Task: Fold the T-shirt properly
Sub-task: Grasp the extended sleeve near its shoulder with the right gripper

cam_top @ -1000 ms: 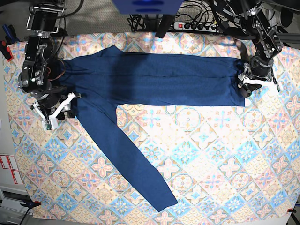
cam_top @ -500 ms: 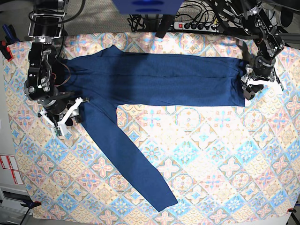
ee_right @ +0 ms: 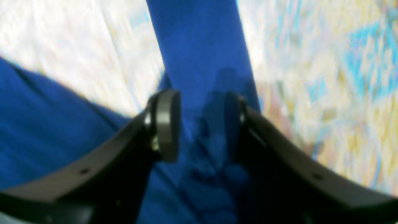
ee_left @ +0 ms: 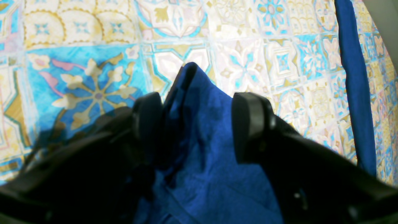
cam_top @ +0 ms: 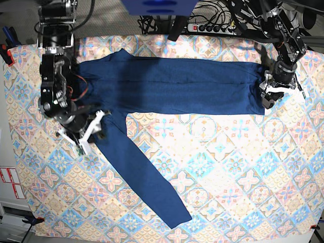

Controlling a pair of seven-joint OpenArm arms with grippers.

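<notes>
On patterned cloth (cam_top: 228, 167), T-shirt (cam_top: 167, 86) bunched between both jaws, grip unclear, right wrist view blurred

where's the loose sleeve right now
In the base view the sleeve runs diagonally from the right gripper at left down toward the bottom centre of the patterned cloth, lying flat below the folded body of the T-shirt.
</notes>
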